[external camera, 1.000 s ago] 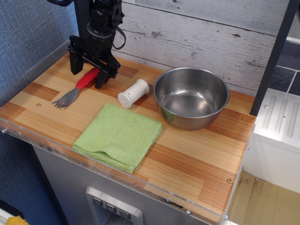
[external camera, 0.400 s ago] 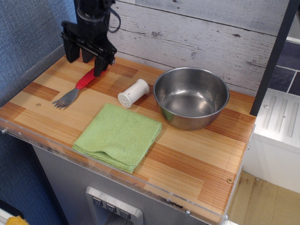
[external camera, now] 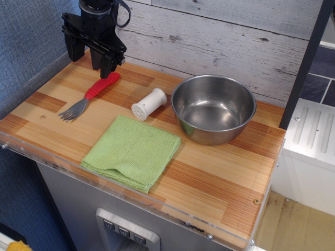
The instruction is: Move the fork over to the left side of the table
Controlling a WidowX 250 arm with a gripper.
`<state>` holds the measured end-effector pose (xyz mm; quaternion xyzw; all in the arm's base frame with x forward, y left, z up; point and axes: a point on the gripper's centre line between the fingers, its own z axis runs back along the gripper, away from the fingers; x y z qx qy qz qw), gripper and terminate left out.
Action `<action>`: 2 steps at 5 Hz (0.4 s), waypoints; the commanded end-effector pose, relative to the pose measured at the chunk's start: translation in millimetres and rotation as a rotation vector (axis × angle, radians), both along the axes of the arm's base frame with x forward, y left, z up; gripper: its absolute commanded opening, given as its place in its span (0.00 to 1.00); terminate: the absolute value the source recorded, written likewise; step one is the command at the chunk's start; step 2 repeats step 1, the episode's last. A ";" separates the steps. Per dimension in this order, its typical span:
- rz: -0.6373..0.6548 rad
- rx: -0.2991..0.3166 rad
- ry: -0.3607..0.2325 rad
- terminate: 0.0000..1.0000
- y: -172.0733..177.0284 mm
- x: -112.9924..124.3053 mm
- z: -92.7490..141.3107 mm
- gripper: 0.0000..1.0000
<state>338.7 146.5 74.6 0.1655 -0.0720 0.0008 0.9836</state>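
Note:
The fork lies flat on the left part of the wooden table, its red handle pointing to the back right and its silver tines toward the front left. My black gripper hangs above the handle's far end at the back left, lifted off the table. Its fingers are spread apart and hold nothing.
A white salt shaker lies on its side right of the fork. A steel bowl stands at the back right. A folded green cloth lies at the front middle. A blue wall borders the left edge, a plank wall the back.
My gripper has risen off the fork's handle and drifted up and to the left. The fork stays on the table where it was.

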 end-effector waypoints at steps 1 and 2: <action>0.010 0.020 -0.059 1.00 4.9 -14.2 21.0 1.00; 0.010 0.020 -0.059 1.00 4.9 -14.2 21.0 1.00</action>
